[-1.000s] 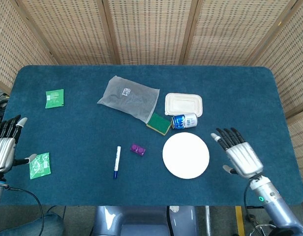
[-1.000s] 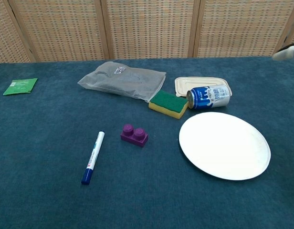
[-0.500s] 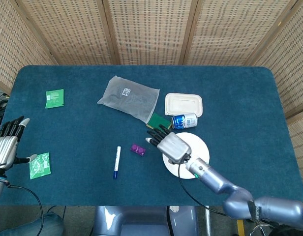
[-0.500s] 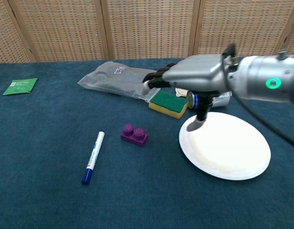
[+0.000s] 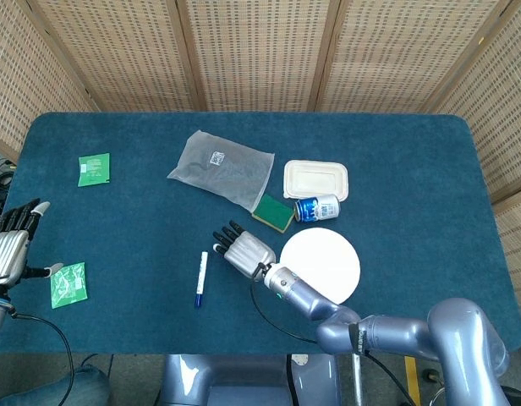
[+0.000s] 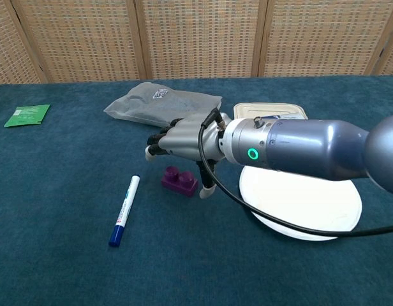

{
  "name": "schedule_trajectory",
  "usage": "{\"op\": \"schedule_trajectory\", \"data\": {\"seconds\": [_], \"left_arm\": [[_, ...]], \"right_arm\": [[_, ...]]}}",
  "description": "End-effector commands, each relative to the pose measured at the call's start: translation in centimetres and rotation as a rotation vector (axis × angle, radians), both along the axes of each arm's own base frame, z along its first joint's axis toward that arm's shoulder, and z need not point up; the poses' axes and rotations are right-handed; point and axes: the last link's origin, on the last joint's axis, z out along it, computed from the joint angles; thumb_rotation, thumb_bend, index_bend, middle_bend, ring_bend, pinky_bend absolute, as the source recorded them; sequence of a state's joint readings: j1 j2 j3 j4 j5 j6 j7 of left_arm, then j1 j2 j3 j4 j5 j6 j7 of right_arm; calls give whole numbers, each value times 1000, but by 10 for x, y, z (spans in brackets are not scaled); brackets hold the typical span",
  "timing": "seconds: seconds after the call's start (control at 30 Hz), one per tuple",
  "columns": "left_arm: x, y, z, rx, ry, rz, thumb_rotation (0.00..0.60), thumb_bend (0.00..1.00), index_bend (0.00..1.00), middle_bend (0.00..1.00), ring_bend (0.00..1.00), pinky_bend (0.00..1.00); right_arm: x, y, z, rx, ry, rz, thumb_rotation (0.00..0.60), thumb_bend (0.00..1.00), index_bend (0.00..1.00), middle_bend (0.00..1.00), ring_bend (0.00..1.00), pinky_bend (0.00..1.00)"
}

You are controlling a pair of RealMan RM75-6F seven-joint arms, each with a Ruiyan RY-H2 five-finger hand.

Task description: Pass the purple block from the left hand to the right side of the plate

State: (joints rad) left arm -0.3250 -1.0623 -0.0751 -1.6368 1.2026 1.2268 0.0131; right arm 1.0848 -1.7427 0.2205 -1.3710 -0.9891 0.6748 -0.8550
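Since half a second ago the right robot hand (image 6: pixel 184 141) has been carried leftward off the white plate (image 6: pixel 324 210) and is now poised over the purple block (image 6: pixel 179 181), fingers spread, nothing held. The block lies on the bench (image 6: pixel 56 191) between plate and marker pen (image 6: pixel 124 211). Fingers should be lowered either side before closing. The left robot hand (image 5: pixel 8 250) is kept open at the bench edge.
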Motion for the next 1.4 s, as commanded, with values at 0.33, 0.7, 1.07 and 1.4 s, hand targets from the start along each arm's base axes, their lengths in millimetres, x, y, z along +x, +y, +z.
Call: {"op": "schedule_trajectory", "data": {"seconds": [0.33,0.7,1.07,1.4], "left_arm": [[0,-1,2,-1,-10,-3,600,55,0,0,0,0],[-1,0,2,-6,-20,-3,600,53,0,0,0,0],[1,-1,5,-2,-29,-8,600,54,0,0,0,0],[0,-1,5,-4,-32,-9,600,54,0,0,0,0]], "right_arm": [[7,-5,-19,-17,9,-42,600,72,0,0,0,0],[7,-5,-24,-38,31,-47,600,94,0,0,0,0],[6,-3,-26,-48,44,-55,600,192,557,0,0,0],[6,-1,-26,-52,44,-62,600,268,609,0,0,0]]}}
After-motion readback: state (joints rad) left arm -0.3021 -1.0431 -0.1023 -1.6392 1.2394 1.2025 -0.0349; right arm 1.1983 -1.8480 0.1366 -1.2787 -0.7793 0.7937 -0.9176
